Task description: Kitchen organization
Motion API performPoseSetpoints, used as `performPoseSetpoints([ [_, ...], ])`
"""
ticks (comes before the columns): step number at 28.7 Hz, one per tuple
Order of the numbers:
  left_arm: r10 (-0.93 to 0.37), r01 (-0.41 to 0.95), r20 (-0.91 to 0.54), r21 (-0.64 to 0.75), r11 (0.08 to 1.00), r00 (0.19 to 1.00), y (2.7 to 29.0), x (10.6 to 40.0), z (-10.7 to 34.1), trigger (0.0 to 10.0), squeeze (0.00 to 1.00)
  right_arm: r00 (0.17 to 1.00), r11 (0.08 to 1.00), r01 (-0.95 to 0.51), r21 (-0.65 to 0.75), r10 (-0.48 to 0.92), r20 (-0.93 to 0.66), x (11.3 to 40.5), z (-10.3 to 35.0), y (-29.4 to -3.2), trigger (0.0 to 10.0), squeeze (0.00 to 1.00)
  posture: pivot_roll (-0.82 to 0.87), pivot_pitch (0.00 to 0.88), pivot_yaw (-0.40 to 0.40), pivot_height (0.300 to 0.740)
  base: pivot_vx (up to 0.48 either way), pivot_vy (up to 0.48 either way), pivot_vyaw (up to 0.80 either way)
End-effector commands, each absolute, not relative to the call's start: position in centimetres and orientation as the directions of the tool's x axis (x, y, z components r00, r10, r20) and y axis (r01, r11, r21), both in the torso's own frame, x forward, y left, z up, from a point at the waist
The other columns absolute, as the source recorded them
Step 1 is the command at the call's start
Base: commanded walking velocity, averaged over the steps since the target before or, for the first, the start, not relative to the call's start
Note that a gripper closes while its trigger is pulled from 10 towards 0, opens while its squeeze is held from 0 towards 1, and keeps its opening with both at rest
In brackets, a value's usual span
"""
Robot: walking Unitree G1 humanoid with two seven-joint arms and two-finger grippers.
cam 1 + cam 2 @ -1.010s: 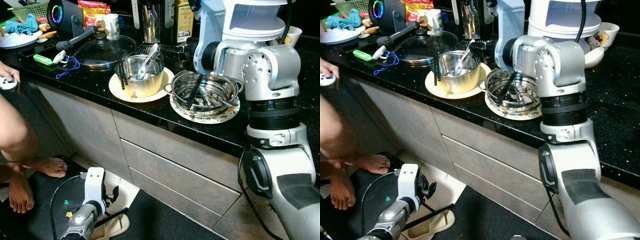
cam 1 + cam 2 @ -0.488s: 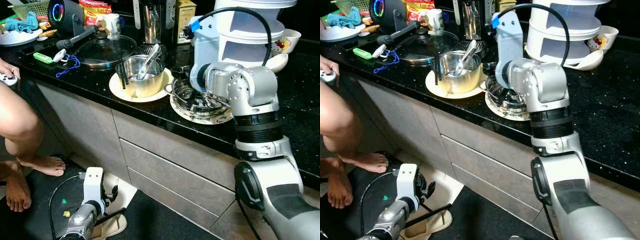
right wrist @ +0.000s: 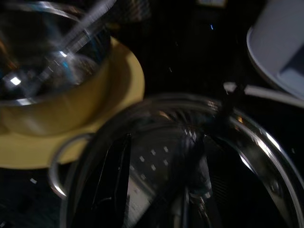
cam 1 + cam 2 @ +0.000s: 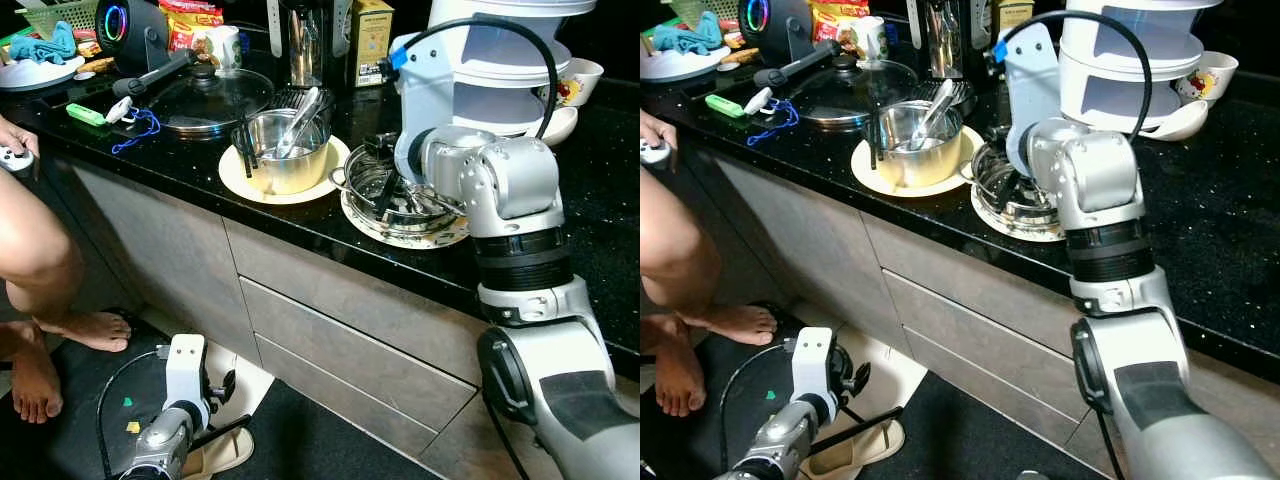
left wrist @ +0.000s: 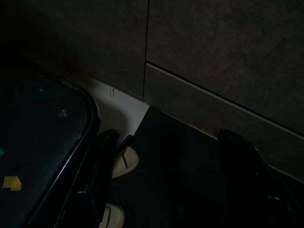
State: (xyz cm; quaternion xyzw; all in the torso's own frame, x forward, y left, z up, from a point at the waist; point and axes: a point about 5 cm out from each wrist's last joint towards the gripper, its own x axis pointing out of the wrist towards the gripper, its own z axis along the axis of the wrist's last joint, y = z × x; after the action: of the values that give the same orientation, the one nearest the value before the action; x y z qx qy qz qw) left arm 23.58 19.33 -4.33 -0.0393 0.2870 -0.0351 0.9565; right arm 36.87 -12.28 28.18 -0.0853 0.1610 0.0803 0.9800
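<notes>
Black counter (image 4: 600,230); right claw (image 3: 156,190) blurred inside steel colander (image 4: 405,190).

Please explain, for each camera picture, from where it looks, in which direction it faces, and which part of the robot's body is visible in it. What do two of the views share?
Left eye view: from the head, forward and down at the black counter; right arm over the steel colander, left gripper low near the floor.
Right eye view: same scene, slightly shifted.
Left wrist view: along the left gripper's black fingers toward dark cabinet fronts and a slipper.
Right wrist view: down into the colander, beside the steel pot on its yellow plate.
Shared: colander, pot and plate appear in both eye views and the right wrist view.
</notes>
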Motion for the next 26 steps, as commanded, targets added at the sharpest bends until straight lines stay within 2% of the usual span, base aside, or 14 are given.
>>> performPoseSetpoints([
  [1, -0.082, 0.035, -0.559, -0.094, 0.995, 0.825, 19.6, 23.0, -4.7, 10.0, 0.00, 0.935, 0.974, -0.166, -0.154, 0.106, -0.338, 36.7, 27.9, -12.6, 10.0, 0.00, -0.02, 0.056, -0.022, 0.740, 0.000, 0.000, 0.00],
  [12, -0.087, 0.039, -0.563, -0.097, 0.994, 0.822, 19.3, 23.0, -4.8, 10.0, 0.00, 0.921, 0.979, -0.169, -0.118, 0.114, -0.374, 36.2, 27.2, -12.9, 10.0, 0.00, -0.02, 0.048, -0.028, 0.740, 0.000, 0.000, 0.00],
  [19, -0.086, 0.037, -0.559, -0.098, 0.994, 0.824, 19.3, 23.0, -4.7, 10.0, 0.00, 0.921, 0.968, -0.172, -0.180, 0.094, -0.379, 36.3, 27.3, -13.1, 10.0, 0.00, -0.02, 0.053, -0.032, 0.740, 0.000, 0.000, 0.00],
  [26, -0.086, 0.036, -0.558, -0.099, 0.994, 0.826, 19.3, 23.0, -4.7, 10.0, 0.00, 0.906, 0.959, -0.217, -0.182, 0.129, -0.404, 36.0, 26.8, -12.4, 10.0, 0.00, -0.02, 0.056, -0.032, 0.740, 0.000, 0.000, 0.00],
])
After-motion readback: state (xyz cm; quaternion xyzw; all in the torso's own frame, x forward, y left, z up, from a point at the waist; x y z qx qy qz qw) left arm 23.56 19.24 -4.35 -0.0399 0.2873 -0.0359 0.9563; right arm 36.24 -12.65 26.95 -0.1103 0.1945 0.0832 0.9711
